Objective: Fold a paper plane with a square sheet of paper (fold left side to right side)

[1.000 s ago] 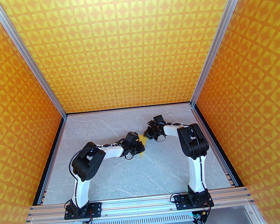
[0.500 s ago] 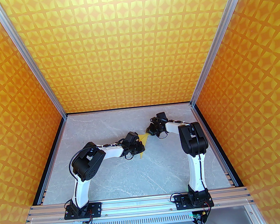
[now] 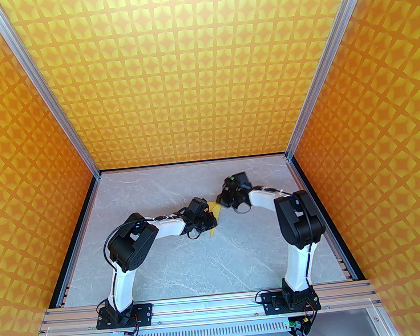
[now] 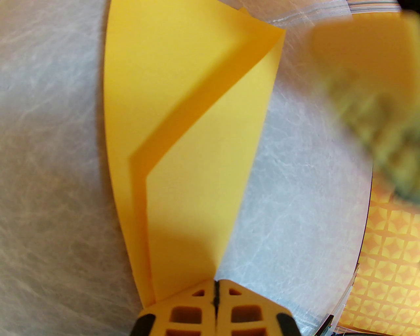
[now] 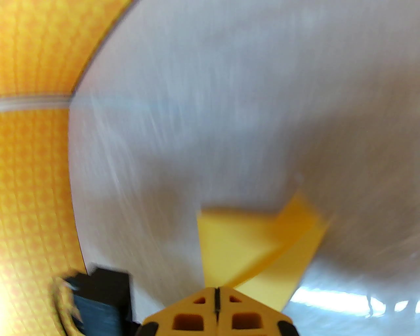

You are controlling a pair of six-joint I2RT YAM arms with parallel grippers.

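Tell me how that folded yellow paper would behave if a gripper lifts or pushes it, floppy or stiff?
Likely floppy: the folded yellow paper looks thin, and its upper flap stands slightly off the layer beneath, casting a shadow. Probably very light too, so a push may slide it across the smooth table.

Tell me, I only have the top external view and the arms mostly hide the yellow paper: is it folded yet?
Observer: Yes, at least once. The left wrist view shows the thin bright-yellow sheet of paper with one flap folded over it.
Operator: Left end effector open?
Observer: No, the left end effector is shut, tips at the paper's narrow end.
Operator: And the right?
Observer: The right end effector is shut too, tips at a layered corner.
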